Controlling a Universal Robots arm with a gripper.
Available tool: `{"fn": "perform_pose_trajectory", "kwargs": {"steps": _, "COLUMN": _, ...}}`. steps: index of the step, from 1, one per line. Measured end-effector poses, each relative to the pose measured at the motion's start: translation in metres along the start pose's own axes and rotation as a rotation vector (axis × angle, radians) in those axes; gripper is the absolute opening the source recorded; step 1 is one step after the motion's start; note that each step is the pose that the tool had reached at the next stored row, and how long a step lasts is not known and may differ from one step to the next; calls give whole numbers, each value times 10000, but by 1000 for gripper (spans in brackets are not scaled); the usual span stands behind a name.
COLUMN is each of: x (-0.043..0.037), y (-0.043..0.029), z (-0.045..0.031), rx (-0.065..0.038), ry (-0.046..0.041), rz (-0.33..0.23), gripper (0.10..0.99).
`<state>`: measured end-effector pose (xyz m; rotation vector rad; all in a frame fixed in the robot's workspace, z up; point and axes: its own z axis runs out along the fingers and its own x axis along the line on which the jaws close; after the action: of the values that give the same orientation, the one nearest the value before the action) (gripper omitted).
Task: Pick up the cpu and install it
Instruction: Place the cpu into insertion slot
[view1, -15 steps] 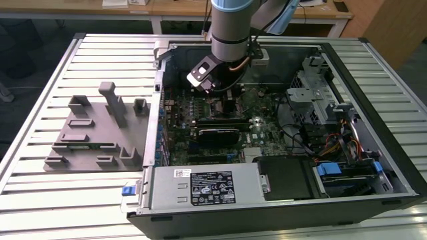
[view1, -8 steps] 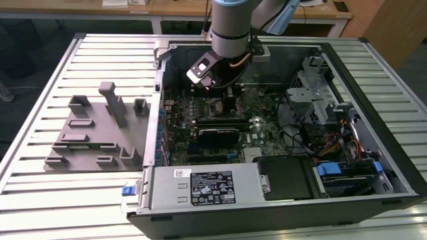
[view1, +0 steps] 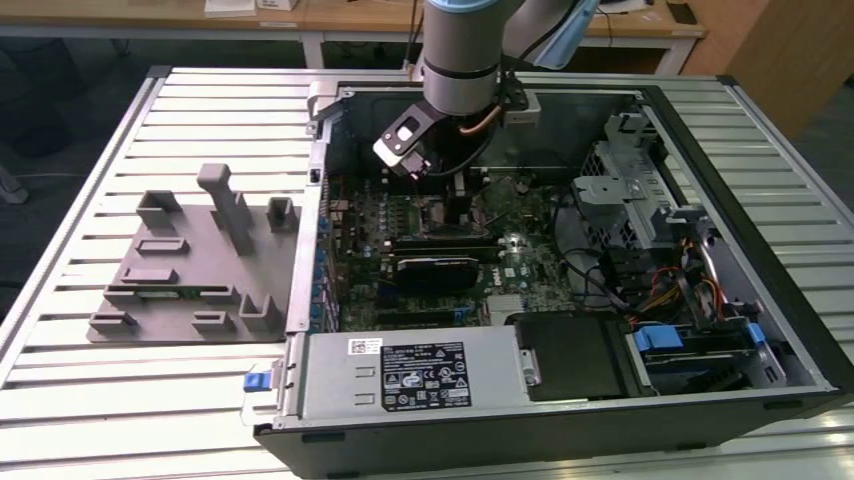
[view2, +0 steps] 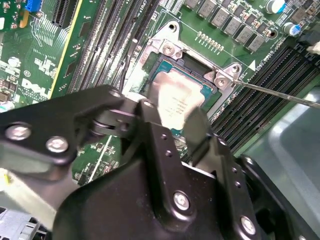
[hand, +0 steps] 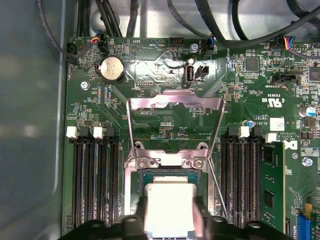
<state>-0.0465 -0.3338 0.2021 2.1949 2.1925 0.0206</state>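
The cpu (view2: 176, 97), a small square chip with a silver-grey top plate, sits between my two black fingers (view2: 152, 132) directly over the open socket (view2: 197, 65) on the green motherboard. In the first wrist view the cpu (hand: 169, 202) lies within the socket frame (hand: 170, 162), and the gripper (hand: 170, 222) is open around its two opposite edges. I cannot tell whether the chip rests in the socket or hangs just above it. In the exterior view the gripper (view1: 424, 170) reaches down into the open computer case.
The socket's metal load plate (hand: 175, 102) is flipped open, and its thin lever rod (view2: 280, 94) sticks out sideways. Memory slots (hand: 95, 185) flank the socket. Cables and drive bays (view1: 654, 230) fill the case at the exterior view's right. A grey plastic fixture (view1: 187, 265) stands outside the case.
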Motion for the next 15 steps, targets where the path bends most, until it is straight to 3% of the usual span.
{"fn": "perform_pose_trajectory", "kwargs": {"steps": 1, "x": 0, "y": 0, "z": 0, "rx": 0, "ry": 0, "rz": 0, "gripper": 420}}
{"fn": "perform_pose_trajectory", "kwargs": {"steps": 4, "x": 0, "y": 0, "z": -1, "rx": 0, "ry": 0, "rz": 0, "gripper": 361}}
{"fn": "perform_pose_trajectory", "kwargs": {"steps": 7, "x": 0, "y": 0, "z": -2, "rx": -1, "ry": 0, "rz": 0, "gripper": 184}}
{"fn": "perform_pose_trajectory", "kwargs": {"steps": 8, "x": 0, "y": 0, "z": -2, "rx": 0, "ry": 0, "rz": 0, "gripper": 184}}
{"fn": "perform_pose_trajectory", "kwargs": {"steps": 9, "x": 0, "y": 0, "z": -3, "rx": 0, "ry": 0, "rz": 0, "gripper": 125}}
{"fn": "perform_pose_trajectory", "kwargs": {"steps": 15, "x": 0, "y": 0, "z": -4, "rx": -1, "ry": 1, "rz": 0, "gripper": 106}}
